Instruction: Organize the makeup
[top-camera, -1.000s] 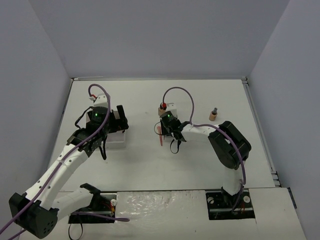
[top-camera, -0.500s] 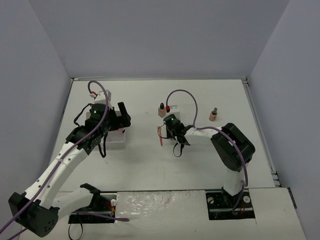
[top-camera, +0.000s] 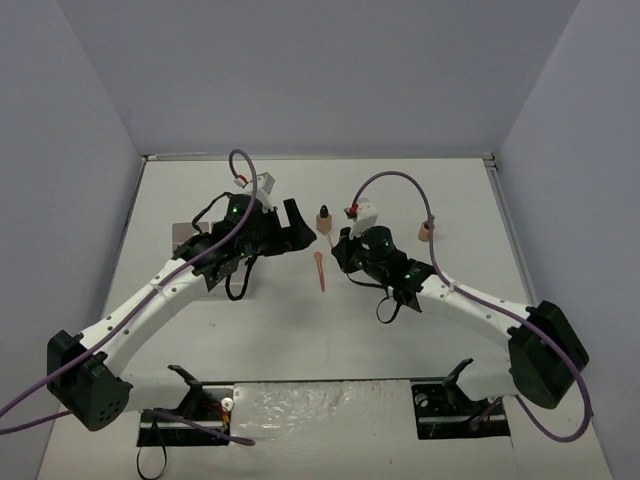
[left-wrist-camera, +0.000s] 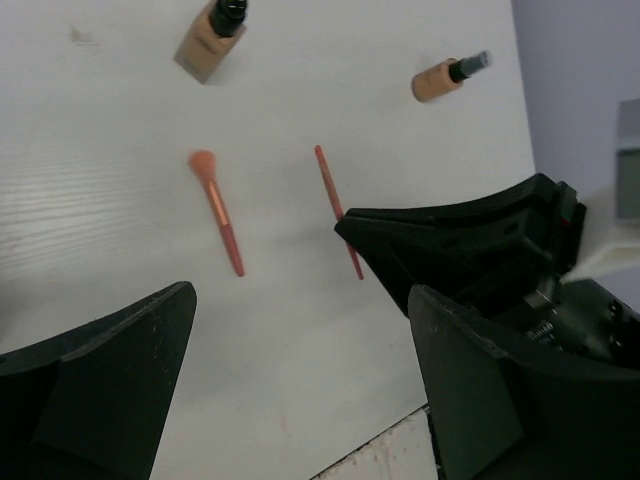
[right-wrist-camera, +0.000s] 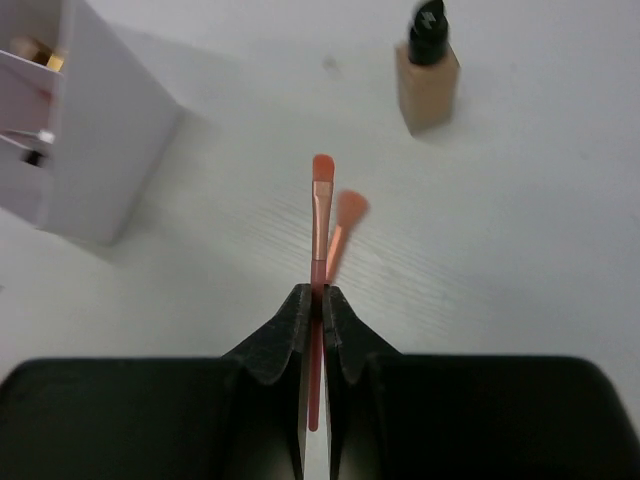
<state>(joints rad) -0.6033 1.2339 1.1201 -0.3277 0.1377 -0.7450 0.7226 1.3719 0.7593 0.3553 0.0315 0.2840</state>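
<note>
My right gripper (right-wrist-camera: 316, 295) is shut on a thin pink brush (right-wrist-camera: 320, 215) with an orange tip, held above the table; it also shows in the top view (top-camera: 342, 254). A peach-headed brush (right-wrist-camera: 345, 218) lies on the table just beyond it, and it shows in the top view (top-camera: 320, 270) and the left wrist view (left-wrist-camera: 218, 210) too. One tan bottle with a dark cap (top-camera: 324, 220) stands behind the brushes, a second (top-camera: 425, 231) further right. My left gripper (top-camera: 296, 224) is open and empty, hovering left of the brushes. The held brush shows in the left wrist view (left-wrist-camera: 328, 180).
The white compartmented organizer (right-wrist-camera: 85, 150) stands left of the brushes, with gold-capped tubes inside; my left arm covers it in the top view. A flat greyish square (top-camera: 184, 234) at the far left is part of the organizer. Grey walls enclose the table.
My left arm has swung right, from over the organizer to the table's middle. My right arm has risen with the thin brush in it. The peach brush stays put.
</note>
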